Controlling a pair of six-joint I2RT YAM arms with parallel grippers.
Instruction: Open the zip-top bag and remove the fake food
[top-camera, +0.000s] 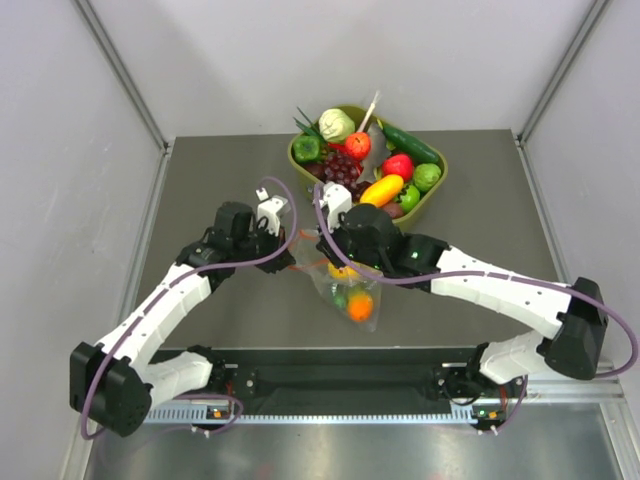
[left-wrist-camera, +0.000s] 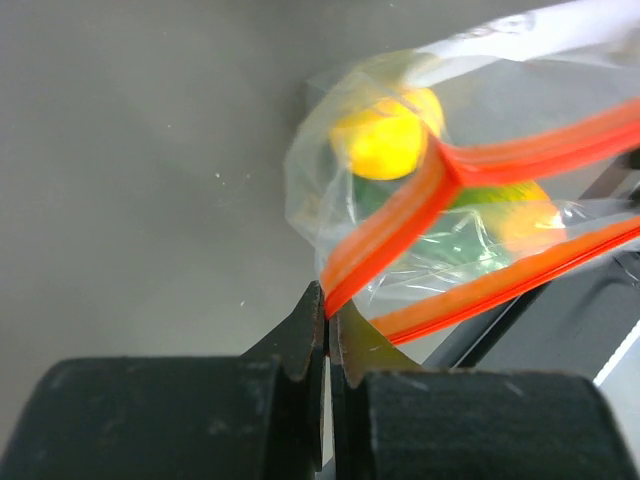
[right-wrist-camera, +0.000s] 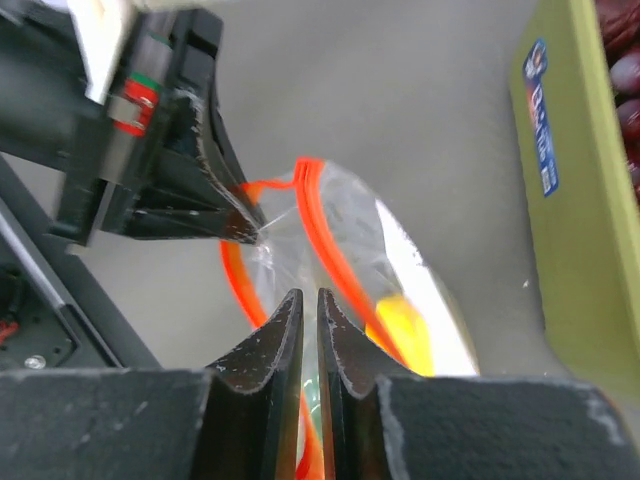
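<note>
The zip-top bag (top-camera: 347, 288) hangs between my two grippers over the middle of the grey table. Its orange-red zip strip (left-wrist-camera: 400, 215) is parted into an open loop. My left gripper (top-camera: 292, 252) is shut on one side of the strip (left-wrist-camera: 328, 300). My right gripper (top-camera: 330, 262) is shut on the clear film of the other lip (right-wrist-camera: 310, 300). Inside the bag are the yellow lemon (left-wrist-camera: 385, 135), the orange-and-green fruit (top-camera: 360, 305) and a green piece (left-wrist-camera: 440, 245). The round red fruit is hidden. The right wrist view shows the left gripper's fingers (right-wrist-camera: 215, 195) at the bag's edge.
The olive-green tub (top-camera: 436, 190) stands at the back right of the table, holding purple grapes, a pale cabbage and other toy produce; its wall shows in the right wrist view (right-wrist-camera: 580, 200). A black rail (top-camera: 340, 380) runs along the near edge.
</note>
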